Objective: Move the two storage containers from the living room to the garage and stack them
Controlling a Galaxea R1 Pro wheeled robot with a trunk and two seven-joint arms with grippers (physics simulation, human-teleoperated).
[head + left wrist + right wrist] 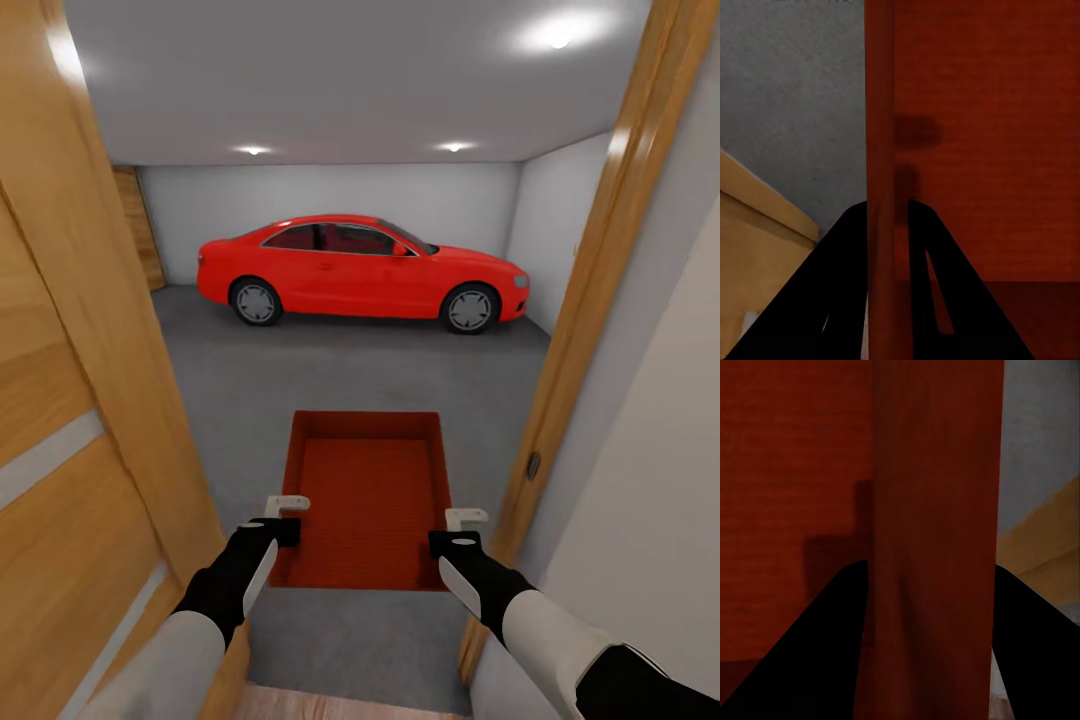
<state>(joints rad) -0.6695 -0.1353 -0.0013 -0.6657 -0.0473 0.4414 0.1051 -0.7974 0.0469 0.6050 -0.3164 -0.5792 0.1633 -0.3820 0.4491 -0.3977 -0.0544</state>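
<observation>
1. Two claws hold one red bin (pixel 367 480) up in a doorway, above the grey garage floor (pixel 300 370).
2. Left claw (pixel 287 512) is clamped on the bin's left wall.
3. Right claw (pixel 463 525) is clamped on its right wall.
4. Red car (pixel 362 270) is parked far ahead by the white wall (pixel 330 195).
5. Wooden door (pixel 70 420) stands at the left.

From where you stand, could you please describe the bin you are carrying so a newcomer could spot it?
Look through the wooden doorway into the garage, towards the red car. Nearer the camera, the storage container hangs between the left gripper and right gripper. It is the red-orange, lidless rectangular bin.
</observation>
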